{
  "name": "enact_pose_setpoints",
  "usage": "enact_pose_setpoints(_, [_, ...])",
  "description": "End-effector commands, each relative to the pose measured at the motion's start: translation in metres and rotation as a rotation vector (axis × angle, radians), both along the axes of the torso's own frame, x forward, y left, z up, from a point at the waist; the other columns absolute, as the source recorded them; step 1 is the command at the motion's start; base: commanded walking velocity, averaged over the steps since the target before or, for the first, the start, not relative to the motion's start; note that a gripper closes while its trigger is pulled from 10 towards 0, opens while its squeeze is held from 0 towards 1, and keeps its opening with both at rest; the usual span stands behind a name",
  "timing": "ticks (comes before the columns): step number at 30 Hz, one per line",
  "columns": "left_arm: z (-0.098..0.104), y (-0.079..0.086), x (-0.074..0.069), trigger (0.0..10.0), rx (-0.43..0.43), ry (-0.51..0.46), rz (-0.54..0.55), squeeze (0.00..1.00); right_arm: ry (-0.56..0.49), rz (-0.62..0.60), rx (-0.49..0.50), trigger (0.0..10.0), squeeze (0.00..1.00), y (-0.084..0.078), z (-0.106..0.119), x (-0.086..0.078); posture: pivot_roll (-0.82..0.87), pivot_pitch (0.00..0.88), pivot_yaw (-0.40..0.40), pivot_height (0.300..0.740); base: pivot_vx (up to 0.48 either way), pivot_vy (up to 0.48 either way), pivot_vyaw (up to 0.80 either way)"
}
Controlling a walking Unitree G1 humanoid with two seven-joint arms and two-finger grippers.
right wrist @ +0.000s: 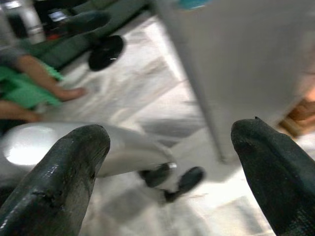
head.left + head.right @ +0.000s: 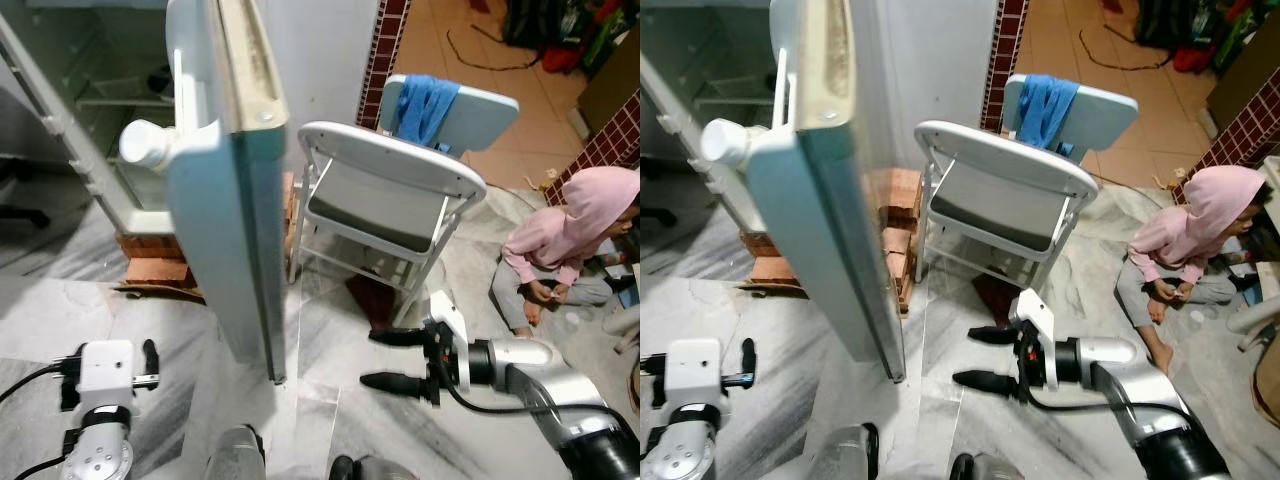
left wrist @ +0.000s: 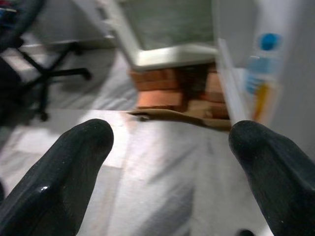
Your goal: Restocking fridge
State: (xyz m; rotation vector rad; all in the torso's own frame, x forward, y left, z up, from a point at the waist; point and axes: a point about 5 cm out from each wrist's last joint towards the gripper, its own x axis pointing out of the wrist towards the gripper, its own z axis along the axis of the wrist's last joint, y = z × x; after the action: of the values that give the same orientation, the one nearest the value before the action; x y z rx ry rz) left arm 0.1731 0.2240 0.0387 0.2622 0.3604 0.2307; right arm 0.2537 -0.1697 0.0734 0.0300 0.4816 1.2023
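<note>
Two black-fingered grippers spread wide, right gripper [image 2: 388, 358] near pale fridge door [image 2: 222, 200], left gripper [image 3: 167, 162] over veined marble floor [image 2: 330, 420].

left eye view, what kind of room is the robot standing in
Most likely a lived-in home kitchen or utility corner. A fridge with its door swung open stands raised on bricks, a white folding chair sits on the marble-patterned floor, and a person in a pink hoodie sits nearby.

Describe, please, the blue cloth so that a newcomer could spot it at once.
Start from the open fridge door and look to its right at the two folding chairs. The blue cloth hangs over the backrest of the farther chair, near the brick pillar. The nearer chair has nothing draped on it.
</note>
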Motion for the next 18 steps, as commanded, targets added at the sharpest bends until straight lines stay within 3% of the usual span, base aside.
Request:
enact_pose_setpoints(1, [-0.004, -0.003, -0.002, 10.0, -0.012, 0.015, -0.037, 0.0, -0.021, -0.044, -0.026, 10.0, 0.0, -0.005, 0.0, 0.005, 0.23, 0.16, -0.05, 0.74, 0.0, 0.0, 0.0])
enact_pose_setpoints(2, [-0.004, -0.004, -0.002, 10.0, -0.014, 0.014, -0.045, 0.0, -0.021, -0.048, -0.029, 10.0, 0.0, -0.005, 0.0, 0.005, 0.23, 0.16, -0.05, 0.74, 0.0, 0.0, 0.0])
enact_pose_setpoints(4, [-0.006, -0.015, 0.007, 10.0, -0.017, 0.006, -0.166, 0.0, -0.047, -0.059, -0.058, 10.0, 0.0, -0.004, -0.002, 0.01, 0.23, 0.158, -0.057, 0.74, 0.0, 0.0, 0.0])
enact_pose_setpoints(8, [-0.007, -0.022, 0.012, 10.0, -0.006, -0.001, -0.232, 0.0, -0.071, -0.045, -0.078, 10.0, 0.0, -0.002, -0.006, 0.014, 0.22, 0.155, -0.063, 0.74, 0.0, 0.0, 0.0])
enact_pose_setpoints(15, [-0.019, -0.043, 0.029, 10.0, -0.064, 0.049, -0.455, 0.0, -0.128, -0.066, -0.095, 10.0, 0.0, 0.003, -0.002, 0.03, 0.22, 0.148, -0.078, 0.74, 0.0, 0.0, 0.0])
enact_pose_setpoints(18, [-0.021, -0.045, 0.033, 10.0, -0.042, 0.052, -0.467, 0.0, -0.138, -0.062, -0.101, 10.0, 0.0, 0.004, -0.003, 0.032, 0.21, 0.147, -0.082, 0.74, 0.0, 0.0, 0.0])
